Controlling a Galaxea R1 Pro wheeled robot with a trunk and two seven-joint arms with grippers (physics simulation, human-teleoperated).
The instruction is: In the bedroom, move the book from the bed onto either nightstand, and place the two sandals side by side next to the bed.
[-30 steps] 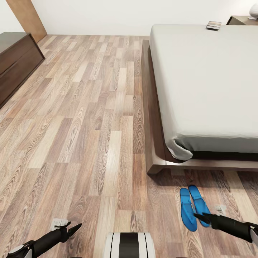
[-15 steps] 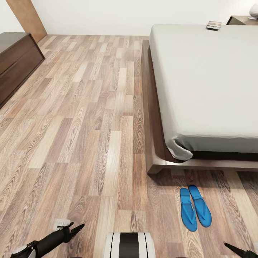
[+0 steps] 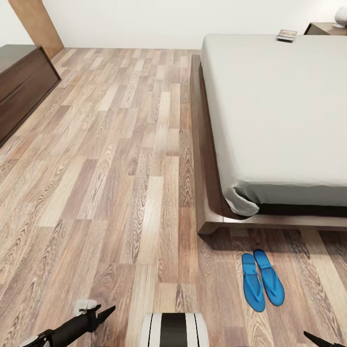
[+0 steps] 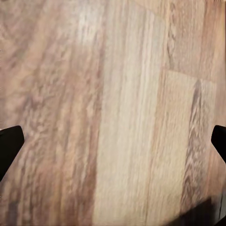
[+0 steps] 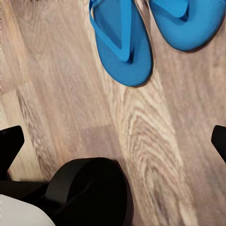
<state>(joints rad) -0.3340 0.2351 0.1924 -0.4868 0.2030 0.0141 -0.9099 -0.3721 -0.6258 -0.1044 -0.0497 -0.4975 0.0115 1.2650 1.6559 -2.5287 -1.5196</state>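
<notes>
- Head view: the bed, a dark-brown frame under a pale-grey mattress, is seen on the right of the wood-plank floor. The book lies flat on the far end of the mattress, close to its far edge. Beyond it, the corner of a nightstand is seen, with a white object on its top. The two sandals lie on the floor side by side, near the foot of the bed, their inner edges touching or nearly so. A long low dark-wood cabinet stands at the left, and a brown door behind it. The left gripper is seen low over the floor with its fingers spread wide. Only a dark tip of the right gripper is seen, well apart from the sandals.
- Left wrist view: bare planks are seen between two black fingertips, which are spread wide with nothing held.
- Right wrist view: the toe ends of both sandals are seen ahead on the planks; the fingertips are spread wide and hold nothing. A black rounded part of the robot is seen below.
</notes>
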